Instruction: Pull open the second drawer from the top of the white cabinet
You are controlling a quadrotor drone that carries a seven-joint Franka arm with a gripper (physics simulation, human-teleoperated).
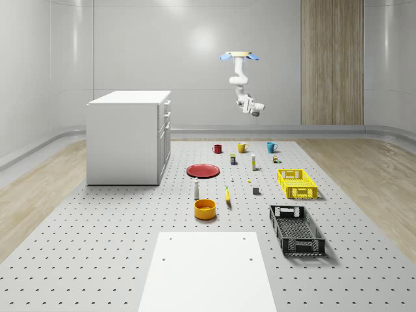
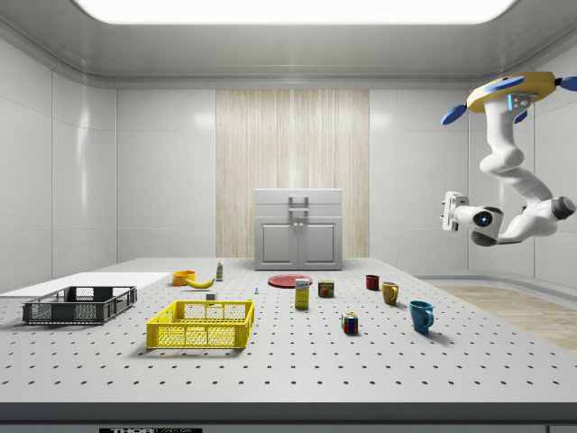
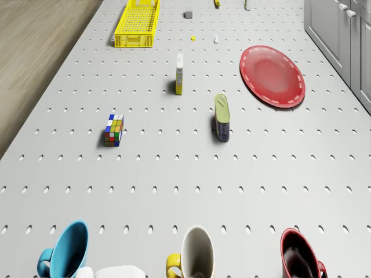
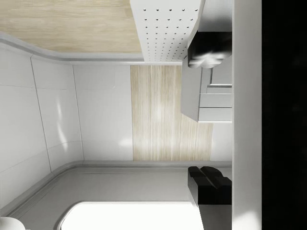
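The black crate (image 1: 296, 229) and yellow crate (image 1: 297, 183) lay nearest on the desk (image 1: 97, 247); "THORLABS" was legible on its front edge. The drone (image 1: 239, 56) hovered past the cups (image 1: 242, 147), its end effector (image 1: 255, 112) spread and empty, well apart from the white cabinet (image 1: 130, 136) at the whole-scene view's left.

We see the boxy white cabinet (image 1: 127, 138) standing upright on the grey perforated bench (image 1: 97, 247), at the whole-scene view's left. Its front, facing that view's right, carries a stack of drawers with small handles. The second drawer from the top (image 1: 167, 117) sits flush with the others, shut. In the side view the cabinet (image 2: 298, 229) stands at the bench's far end, centred.
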